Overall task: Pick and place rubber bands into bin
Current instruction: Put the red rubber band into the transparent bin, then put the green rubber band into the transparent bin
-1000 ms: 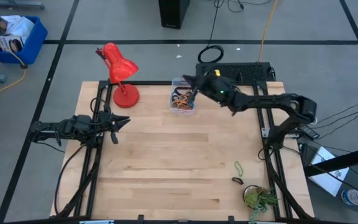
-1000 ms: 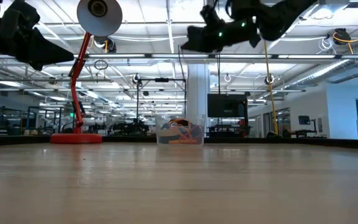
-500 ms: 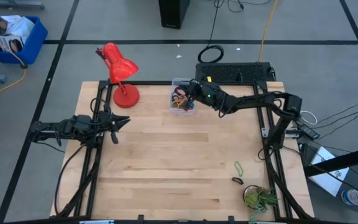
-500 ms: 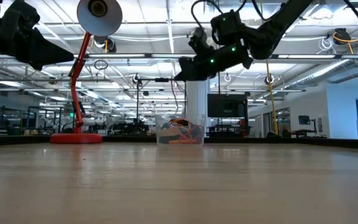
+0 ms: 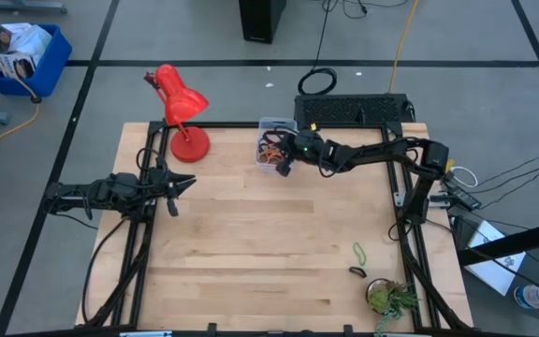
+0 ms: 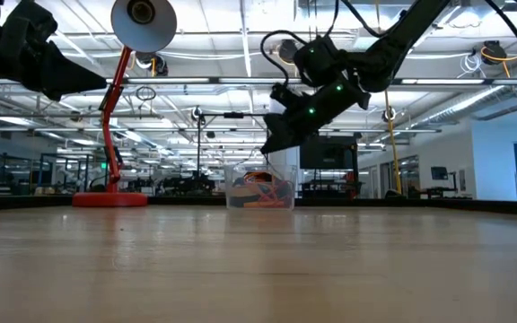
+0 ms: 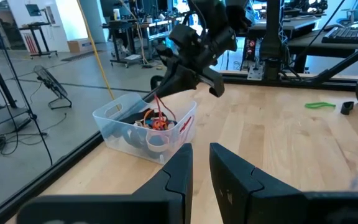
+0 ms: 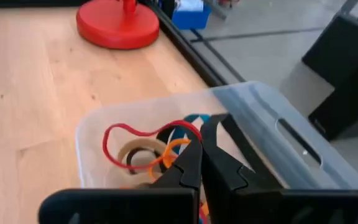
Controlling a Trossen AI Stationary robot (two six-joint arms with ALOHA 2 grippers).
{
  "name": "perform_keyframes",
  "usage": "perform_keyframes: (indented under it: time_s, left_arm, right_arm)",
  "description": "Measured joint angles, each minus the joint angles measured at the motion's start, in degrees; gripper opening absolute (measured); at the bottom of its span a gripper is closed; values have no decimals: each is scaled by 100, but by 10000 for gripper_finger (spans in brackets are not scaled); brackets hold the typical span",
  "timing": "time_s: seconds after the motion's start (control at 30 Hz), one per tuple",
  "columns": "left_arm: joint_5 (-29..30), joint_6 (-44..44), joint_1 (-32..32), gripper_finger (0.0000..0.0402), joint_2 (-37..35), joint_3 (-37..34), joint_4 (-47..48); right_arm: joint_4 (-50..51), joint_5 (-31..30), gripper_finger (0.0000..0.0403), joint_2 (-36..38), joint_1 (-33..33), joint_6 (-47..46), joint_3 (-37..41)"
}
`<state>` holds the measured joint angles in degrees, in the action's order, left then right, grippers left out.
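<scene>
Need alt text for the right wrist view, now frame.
The right gripper hangs over the clear bin, fingers closed on a red rubber band that dangles into it above orange, tan and blue bands. Beyond the bin, the red lamp base stands on the wooden table.

Two dark jointed arms (image 5: 382, 154) — black cabling, tapered fingers (image 8: 191, 165).
</scene>
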<state>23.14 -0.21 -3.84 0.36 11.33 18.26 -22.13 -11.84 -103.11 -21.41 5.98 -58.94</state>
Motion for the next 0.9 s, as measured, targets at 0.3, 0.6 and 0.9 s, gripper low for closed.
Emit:
perform_keyframes:
  time_s: [0.3, 0.6, 0.9]
  left_arm:
    - [0, 2, 0, 63, 0, 0, -2]
    - [0, -24, -1, 63, 2, 0, -2]
    - [0, -4, 0, 63, 0, 0, -6]
  right_arm:
    - [267, 7, 3, 2, 13, -255, -4]
    - [264, 11, 28, 2, 15, -256, -4]
    - [-161, 3, 115, 149, 33, -256, -4]
